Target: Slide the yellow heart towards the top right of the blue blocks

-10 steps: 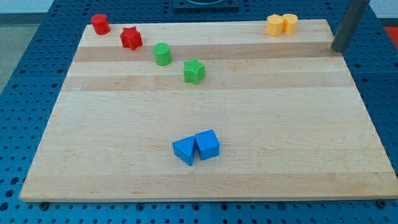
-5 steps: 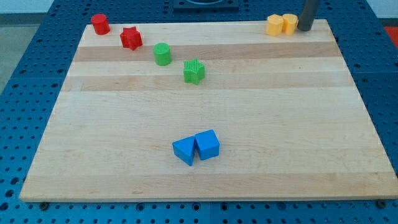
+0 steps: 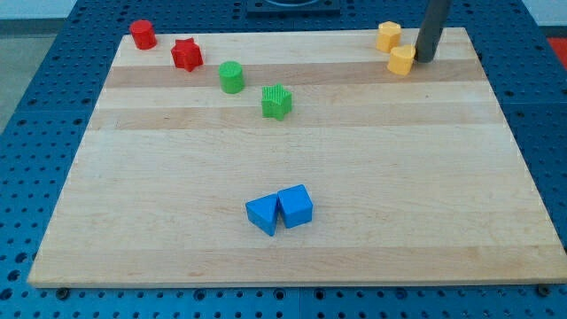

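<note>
The yellow heart (image 3: 401, 60) lies near the board's top right corner, touching or almost touching my tip (image 3: 423, 59), which stands just to its right. A second yellow block (image 3: 388, 35) sits just above and left of the heart, apart from it. The two blue blocks sit together in the lower middle of the board: a blue triangular block (image 3: 263, 214) on the left and a blue cube (image 3: 295, 206) on the right. They are far below and left of the heart.
A red cylinder (image 3: 143, 34) and a red star (image 3: 187, 54) sit at the top left. A green cylinder (image 3: 231, 76) and a green ridged block (image 3: 276, 101) lie right of and below them. The wooden board (image 3: 496, 177) rests on a blue perforated table.
My tip came in from the right edge to the yellow pair, then moved down. The yellow heart has slid down and slightly left, away from the other yellow block.
</note>
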